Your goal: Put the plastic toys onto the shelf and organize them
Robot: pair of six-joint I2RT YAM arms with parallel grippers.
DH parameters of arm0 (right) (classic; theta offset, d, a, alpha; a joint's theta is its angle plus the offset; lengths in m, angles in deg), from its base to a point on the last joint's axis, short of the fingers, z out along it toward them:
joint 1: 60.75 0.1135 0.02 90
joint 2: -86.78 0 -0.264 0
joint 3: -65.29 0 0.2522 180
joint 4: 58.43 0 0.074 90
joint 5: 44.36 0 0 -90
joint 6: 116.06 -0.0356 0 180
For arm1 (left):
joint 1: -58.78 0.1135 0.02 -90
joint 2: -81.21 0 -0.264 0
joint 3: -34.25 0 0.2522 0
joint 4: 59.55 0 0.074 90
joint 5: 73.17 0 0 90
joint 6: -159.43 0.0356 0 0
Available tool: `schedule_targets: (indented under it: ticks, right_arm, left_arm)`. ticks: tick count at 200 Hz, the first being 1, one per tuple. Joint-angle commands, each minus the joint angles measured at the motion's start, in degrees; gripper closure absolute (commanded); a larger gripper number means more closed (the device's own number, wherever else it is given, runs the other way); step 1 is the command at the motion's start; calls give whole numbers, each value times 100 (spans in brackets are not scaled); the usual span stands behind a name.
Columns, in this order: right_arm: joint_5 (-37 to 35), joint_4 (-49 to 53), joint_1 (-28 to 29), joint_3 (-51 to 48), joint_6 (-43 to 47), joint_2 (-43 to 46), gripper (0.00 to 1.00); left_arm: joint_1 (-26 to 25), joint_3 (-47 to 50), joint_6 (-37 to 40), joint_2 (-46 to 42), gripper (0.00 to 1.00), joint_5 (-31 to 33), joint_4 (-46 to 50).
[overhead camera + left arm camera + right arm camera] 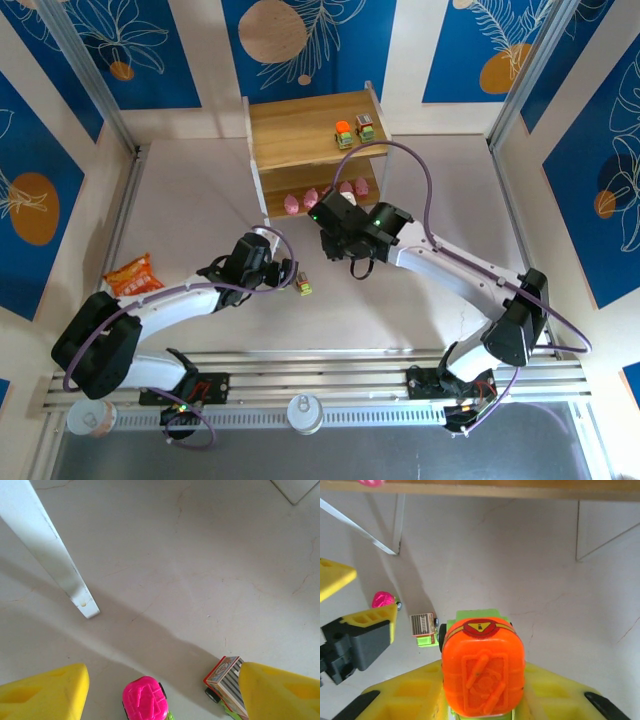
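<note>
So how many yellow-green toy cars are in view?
5. Orange-topped car and grey-topped car on the wooden shelf's top board; magenta-topped car and striped-topped car on the table by the left tool; second orange-topped car in the right tool.

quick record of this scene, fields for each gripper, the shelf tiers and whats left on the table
left gripper: open, magenta-top car between its fingers, not gripped
right gripper: shut on held orange-top car
shelf top tier: orange-top shelved car, grey-top shelved car
shelf lower tier: row of pink figurines
table: magenta-top car, striped grey car by the left gripper's right finger, snack bag at the left
</note>
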Motion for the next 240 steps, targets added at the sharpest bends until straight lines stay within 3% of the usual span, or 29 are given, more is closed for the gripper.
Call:
schedule_targets:
  ticks: [1, 88, 240]
  right_arm:
    - [-131, 345, 53, 427, 197, 124, 70]
    - [-517, 1047, -8, 2441, 978, -483, 69]
    - [-200, 1782, -783, 6133, 1800, -2450, 69]
  left_arm:
    - [34, -88, 79, -35, 22, -116, -140]
    - [22, -90, 107, -28, 22, -181, -153]
    - [-232, -38, 341, -209, 22, -278, -343]
